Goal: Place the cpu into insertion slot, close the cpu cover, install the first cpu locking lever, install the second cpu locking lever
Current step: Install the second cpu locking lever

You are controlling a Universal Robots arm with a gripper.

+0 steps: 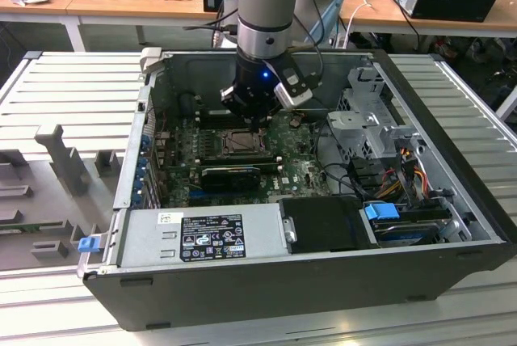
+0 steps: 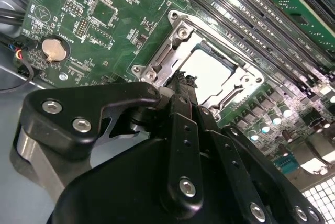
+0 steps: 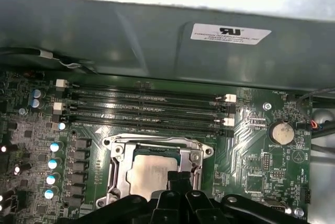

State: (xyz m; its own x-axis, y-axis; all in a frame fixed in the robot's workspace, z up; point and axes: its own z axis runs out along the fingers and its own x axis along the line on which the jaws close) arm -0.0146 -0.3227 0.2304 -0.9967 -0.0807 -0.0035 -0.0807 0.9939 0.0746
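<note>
Gripper [image 2: 180,80] with fingers drawn narrow together, holding nothing, poised at centre frame in the second wrist view directly over the near edge of the cpu cover [image 2: 172,51], closed over the cpu [image 2: 212,69] seated in the insertion slot.

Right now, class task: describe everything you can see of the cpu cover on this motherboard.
The cpu cover is a square frame of dull silver metal with a large square window in its middle. It lies flat and closed over the socket on the green board, and the pale metal top of the cpu shows through the window. Screws sit at its corners. The gripper hangs just above its edge; whether they touch cannot be told.
</note>
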